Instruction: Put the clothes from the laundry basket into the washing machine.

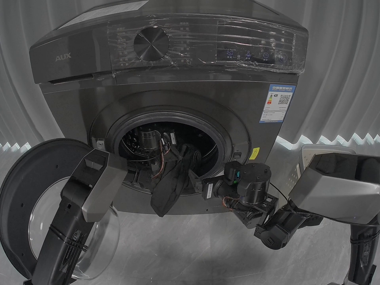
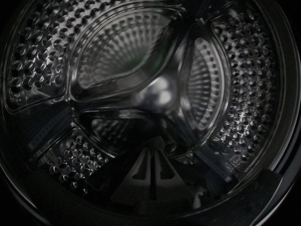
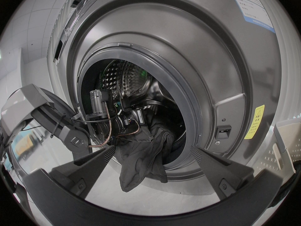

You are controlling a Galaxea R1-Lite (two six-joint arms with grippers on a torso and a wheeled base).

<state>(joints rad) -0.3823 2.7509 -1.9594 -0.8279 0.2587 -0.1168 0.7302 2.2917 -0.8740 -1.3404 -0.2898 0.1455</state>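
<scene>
Item: one dark garment [image 1: 170,187], draped over the lower lip of the washing machine [image 1: 79,99] opening, part inside the drum [image 2: 250,63], the rest hanging down outside over the front panel toward the floor [image 1: 198,250]. Right gripper [image 3: 152,148]: released, jaws spread wide, level with the lower lip of the opening and just in front of the garment; from its wrist view the hanging cloth lies between the two fingers [image 3: 94,164], and contact cannot be confirmed. Left gripper [image 3: 142,120]: reached through the opening into the drum, above and behind the draped garment, which sits just beneath it; whether it is released or clenched cannot be told. Drum: perforated steel wall and ribbed back plate, seen ahead of the left gripper. Door [image 1: 23,187]: round, with a glass bowl, swung fully open on the far side of the left arm from the right gripper. Laundry basket [image 1: 316,149]: pale, perforated wall, standing on the floor beside the machine, behind the right arm and well apart from the right gripper. Backdrop: pleated pale curtain [image 1: 340,60] behind the machine.
</scene>
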